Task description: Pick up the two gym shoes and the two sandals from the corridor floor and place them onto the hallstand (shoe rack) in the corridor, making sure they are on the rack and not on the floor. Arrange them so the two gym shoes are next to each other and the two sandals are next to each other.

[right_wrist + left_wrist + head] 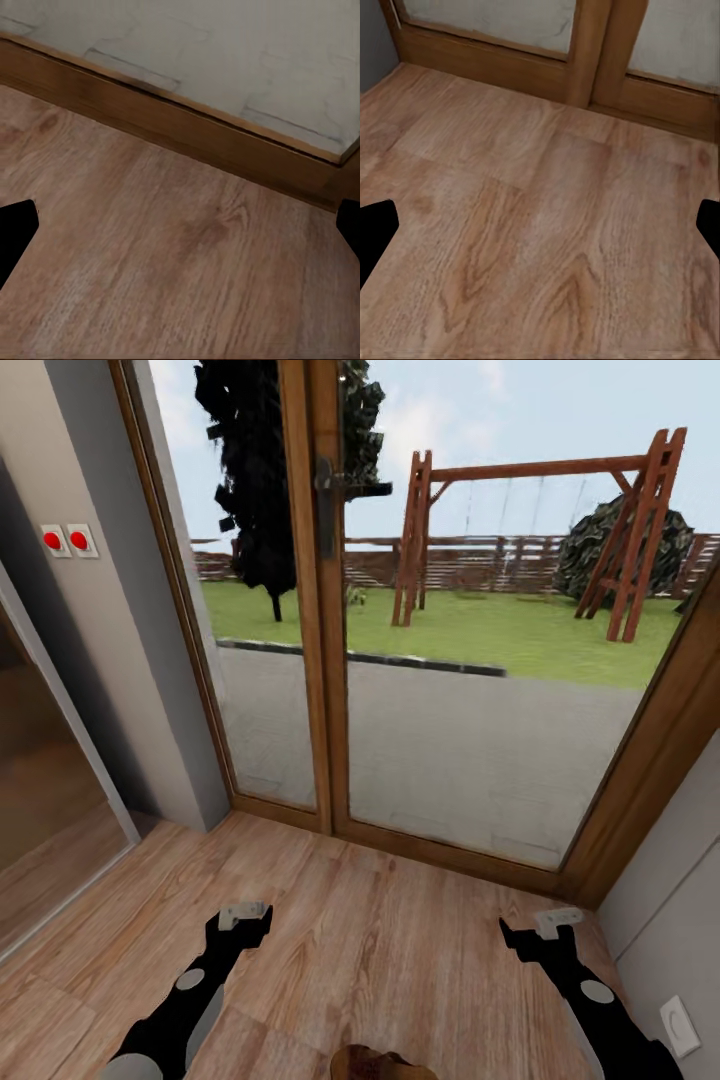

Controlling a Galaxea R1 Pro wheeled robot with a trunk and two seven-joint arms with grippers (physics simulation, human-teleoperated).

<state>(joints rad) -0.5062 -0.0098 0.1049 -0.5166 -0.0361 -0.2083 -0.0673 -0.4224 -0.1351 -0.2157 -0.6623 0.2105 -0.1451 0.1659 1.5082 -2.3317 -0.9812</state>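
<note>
Wood-plank corridor floor (380,940) runs up to a glazed wooden door (325,610) in the upper half of the head view, and at the bottom centre edge a dark brown shape (375,1063), probably one sandal, peeks in, too cropped to show its long axis. It lies below and between the left gripper (245,916) and right gripper (545,926), roughly equally near both, so reaching it likely means drawing back toward the base. Both grippers hang empty, fingers spread wide.
</note>
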